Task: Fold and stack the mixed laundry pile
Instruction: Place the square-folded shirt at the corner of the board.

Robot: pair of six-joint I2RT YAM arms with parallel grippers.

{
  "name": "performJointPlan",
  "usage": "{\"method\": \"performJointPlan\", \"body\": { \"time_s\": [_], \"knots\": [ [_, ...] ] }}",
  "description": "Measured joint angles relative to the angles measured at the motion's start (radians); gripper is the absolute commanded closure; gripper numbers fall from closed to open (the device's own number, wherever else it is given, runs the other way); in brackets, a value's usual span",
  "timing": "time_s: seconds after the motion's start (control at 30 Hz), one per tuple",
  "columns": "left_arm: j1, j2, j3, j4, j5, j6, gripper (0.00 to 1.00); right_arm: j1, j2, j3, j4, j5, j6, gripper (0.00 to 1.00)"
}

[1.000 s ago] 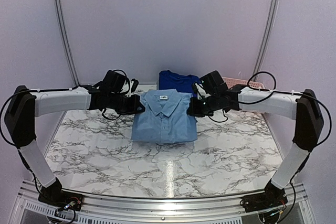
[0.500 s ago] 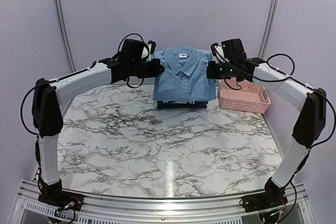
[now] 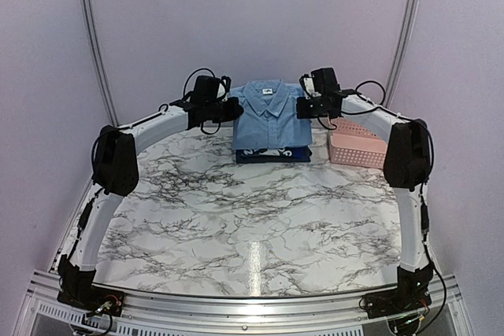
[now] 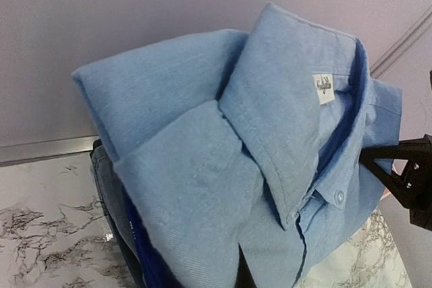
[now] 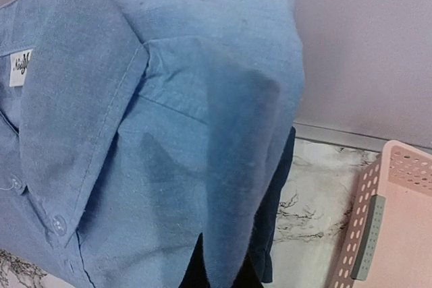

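The folded light-blue collared shirt [image 3: 268,116] hangs flat between my two grippers at the back of the table. My left gripper [image 3: 239,109] is shut on its left edge and my right gripper [image 3: 302,108] on its right edge. Directly beneath it lies a stack of folded pieces [image 3: 272,155], navy with a royal-blue layer with white lettering. In the left wrist view the shirt [image 4: 223,146] covers my gripper [image 4: 253,273], with denim [image 4: 106,183] below. The right wrist view shows the shirt [image 5: 169,133] draped over my gripper [image 5: 216,268], with a navy piece [image 5: 278,187] behind.
A pink lattice basket [image 3: 358,147] stands on the marble table [image 3: 252,226] just right of the stack, close under my right arm; its rim [image 5: 378,220] shows in the right wrist view. The purple back wall [image 3: 252,21] is right behind the stack.
Both arms have carried the shirt from mid-table to the back and now hold it right over the navy and blue stack. Both grips stayed shut.
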Motion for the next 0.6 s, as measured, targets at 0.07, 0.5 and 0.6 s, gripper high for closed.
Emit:
{"method": "performJointPlan", "body": {
  "time_s": [0.07,0.5,0.6],
  "knots": [
    [0.027,0.027,-0.002,0.032,0.029,-0.029,1.00,0.002,0.045,0.049,-0.011,-0.009,-0.005,1.00],
    [0.066,0.124,-0.004,0.192,0.124,-0.148,0.80,-0.003,0.103,0.074,-0.034,-0.025,-0.005,0.93],
    [0.069,0.127,-0.004,0.213,0.121,-0.164,0.43,-0.008,0.108,0.079,-0.048,-0.021,-0.003,0.46]
  ]
}}
